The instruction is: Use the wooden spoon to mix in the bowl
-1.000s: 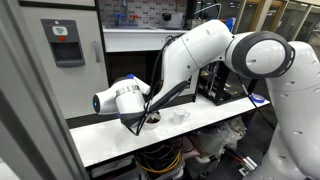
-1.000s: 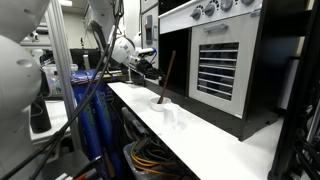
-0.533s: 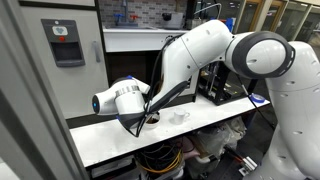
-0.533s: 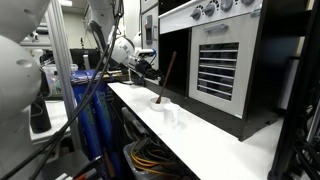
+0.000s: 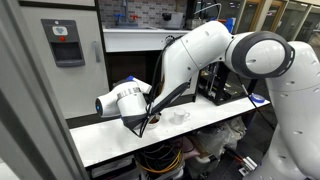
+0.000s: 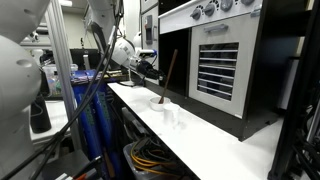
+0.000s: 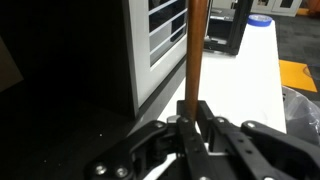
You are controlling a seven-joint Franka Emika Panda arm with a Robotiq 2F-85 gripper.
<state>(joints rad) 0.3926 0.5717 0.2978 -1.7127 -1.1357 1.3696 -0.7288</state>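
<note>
My gripper point(image 7: 195, 118) is shut on the thin brown handle of the wooden spoon point(image 7: 193, 45), which runs straight up out of the jaws in the wrist view. In an exterior view the wooden spoon point(image 6: 166, 76) stands nearly upright, tilted a little. Its head is down in the small pale bowl point(image 6: 158, 102) on the white counter, and the gripper point(image 6: 155, 76) grips the handle from the side. In an exterior view the gripper point(image 5: 143, 119) hangs low over the counter and hides most of the bowl. The bowl's contents cannot be made out.
A small white cup point(image 6: 172, 114) point(image 5: 180, 116) stands right beside the bowl on the white counter point(image 5: 120, 138). A light grey oven front with a slatted vent point(image 6: 218, 68) rises along the counter's back. Cables and a blue drum point(image 6: 95, 115) sit below the counter.
The wrist has shifted very slightly sideways with the spoon still held in the bowl. Nothing else has moved.
</note>
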